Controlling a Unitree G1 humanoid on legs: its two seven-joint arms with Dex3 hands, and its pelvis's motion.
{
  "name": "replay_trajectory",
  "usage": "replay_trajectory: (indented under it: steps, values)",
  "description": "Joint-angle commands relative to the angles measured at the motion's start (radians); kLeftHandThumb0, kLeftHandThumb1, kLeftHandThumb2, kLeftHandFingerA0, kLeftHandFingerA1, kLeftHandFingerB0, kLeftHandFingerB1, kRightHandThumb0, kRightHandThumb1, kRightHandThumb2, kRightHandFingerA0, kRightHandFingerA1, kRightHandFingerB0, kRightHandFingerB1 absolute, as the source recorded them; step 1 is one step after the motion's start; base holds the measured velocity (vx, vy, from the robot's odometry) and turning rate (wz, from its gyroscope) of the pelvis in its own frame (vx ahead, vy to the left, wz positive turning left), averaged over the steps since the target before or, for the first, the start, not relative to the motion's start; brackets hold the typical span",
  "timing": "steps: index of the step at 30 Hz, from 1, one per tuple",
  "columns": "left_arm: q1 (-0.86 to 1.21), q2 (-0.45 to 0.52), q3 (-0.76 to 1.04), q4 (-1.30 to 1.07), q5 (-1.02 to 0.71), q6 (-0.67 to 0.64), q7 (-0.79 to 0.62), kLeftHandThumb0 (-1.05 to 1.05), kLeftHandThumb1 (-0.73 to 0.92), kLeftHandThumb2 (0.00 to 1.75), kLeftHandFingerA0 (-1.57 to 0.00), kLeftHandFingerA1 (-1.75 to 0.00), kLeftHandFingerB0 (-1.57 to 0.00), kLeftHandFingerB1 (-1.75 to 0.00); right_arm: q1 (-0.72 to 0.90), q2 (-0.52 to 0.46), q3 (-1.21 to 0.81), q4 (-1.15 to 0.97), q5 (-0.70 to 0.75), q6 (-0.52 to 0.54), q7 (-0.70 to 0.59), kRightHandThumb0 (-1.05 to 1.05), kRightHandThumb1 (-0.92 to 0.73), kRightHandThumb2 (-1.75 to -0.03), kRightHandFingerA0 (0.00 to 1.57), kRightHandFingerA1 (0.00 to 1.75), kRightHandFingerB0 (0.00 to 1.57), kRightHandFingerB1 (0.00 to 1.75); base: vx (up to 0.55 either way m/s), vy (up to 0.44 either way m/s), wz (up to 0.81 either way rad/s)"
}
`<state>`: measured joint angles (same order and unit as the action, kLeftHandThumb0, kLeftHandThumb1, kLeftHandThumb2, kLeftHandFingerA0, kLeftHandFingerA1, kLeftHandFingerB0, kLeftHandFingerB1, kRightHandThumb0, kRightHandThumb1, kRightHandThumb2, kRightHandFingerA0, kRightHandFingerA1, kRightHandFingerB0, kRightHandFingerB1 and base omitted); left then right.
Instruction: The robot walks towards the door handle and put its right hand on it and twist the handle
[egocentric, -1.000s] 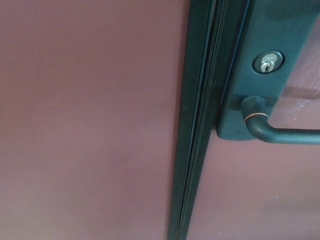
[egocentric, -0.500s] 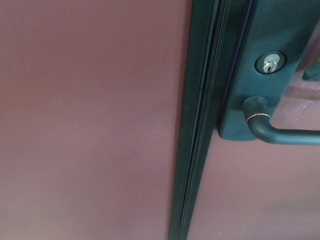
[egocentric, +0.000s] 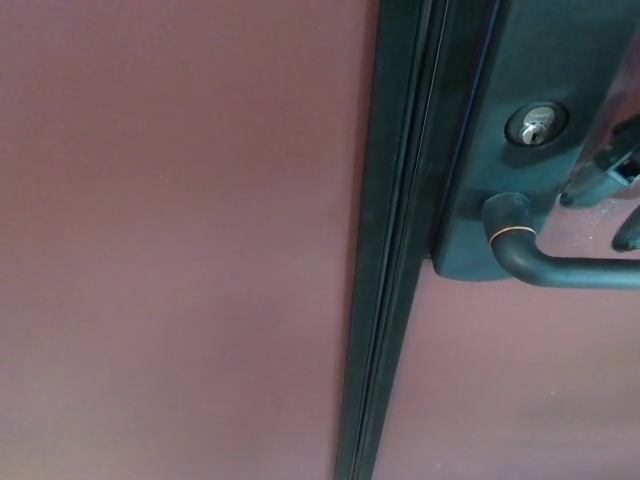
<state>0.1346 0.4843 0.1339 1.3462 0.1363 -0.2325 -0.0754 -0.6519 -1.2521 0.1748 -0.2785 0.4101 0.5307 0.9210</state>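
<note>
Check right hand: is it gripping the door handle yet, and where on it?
Nothing is held. The right hand is just entering at the right edge, above the door handle and apart from it. The lever is bare along its visible length.

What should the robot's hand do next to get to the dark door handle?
Probably bring the black right hand down a little onto the dark curved metal lever handle. Only part of the hand shows at the right edge, just above the lever's bar and seemingly not yet on it. The silver keyhole sits higher up, so the hand should go lower, not toward it.
</note>
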Motion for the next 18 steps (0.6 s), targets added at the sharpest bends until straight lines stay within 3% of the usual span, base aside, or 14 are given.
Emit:
replay_trajectory:
  steps: [1, 2, 3, 13, 14, 18]
  values:
    - [0.010, 0.004, 0.000, 0.000, -0.002, -0.002, -0.009, -0.31, 0.54, 0.56, -0.58, -0.46, -0.49, -0.39, -0.043, 0.036, 0.039, 0.014, -0.093, 0.021, 0.048, -0.54, -0.49, -0.55, 0.50, 0.43, 0.45, 0.37, 0.00, 0.000, 0.00]
    - [0.010, 0.004, 0.000, 0.000, -0.002, -0.002, -0.009, -0.31, 0.54, 0.56, -0.58, -0.46, -0.49, -0.39, -0.045, 0.040, 0.039, 0.015, -0.098, 0.023, 0.051, -0.54, -0.49, -0.55, 0.50, 0.43, 0.45, 0.37, 0.00, 0.000, 0.00]
    - [0.006, 0.006, -0.002, -0.001, 0.000, -0.001, -0.006, -0.40, 0.44, 0.72, -0.55, -0.56, -0.44, -0.49, -0.058, 0.069, 0.062, 0.025, -0.120, 0.010, 0.050, -0.56, -0.49, -0.55, 0.50, 0.43, 0.45, 0.37, 0.00, 0.000, 0.00]
    - [0.013, 0.004, 0.004, 0.002, -0.001, -0.002, -0.011, -0.40, 0.44, 0.73, -0.56, -0.57, -0.45, -0.49, -0.045, 0.144, 0.077, 0.057, -0.191, -0.009, 0.056, -0.57, -0.49, -0.55, 0.49, 0.42, 0.45, 0.37, 0.00, 0.000, 0.00]
    - [0.012, 0.004, 0.004, 0.002, -0.001, -0.001, -0.011, -0.40, 0.44, 0.73, -0.56, -0.57, -0.45, -0.49, -0.044, 0.148, 0.076, 0.060, -0.197, -0.009, 0.057, -0.57, -0.40, -0.79, 0.46, 0.54, 0.35, 0.46, 0.00, 0.000, 0.00]
    - [0.014, 0.007, -0.003, -0.001, 0.005, -0.003, -0.012, -0.40, 0.44, 0.73, -0.56, -0.57, -0.46, -0.49, -0.035, 0.166, 0.077, 0.064, -0.221, -0.007, 0.059, -0.57, -0.40, -0.78, 0.44, 0.53, 0.35, 0.46, 0.00, 0.000, 0.00]
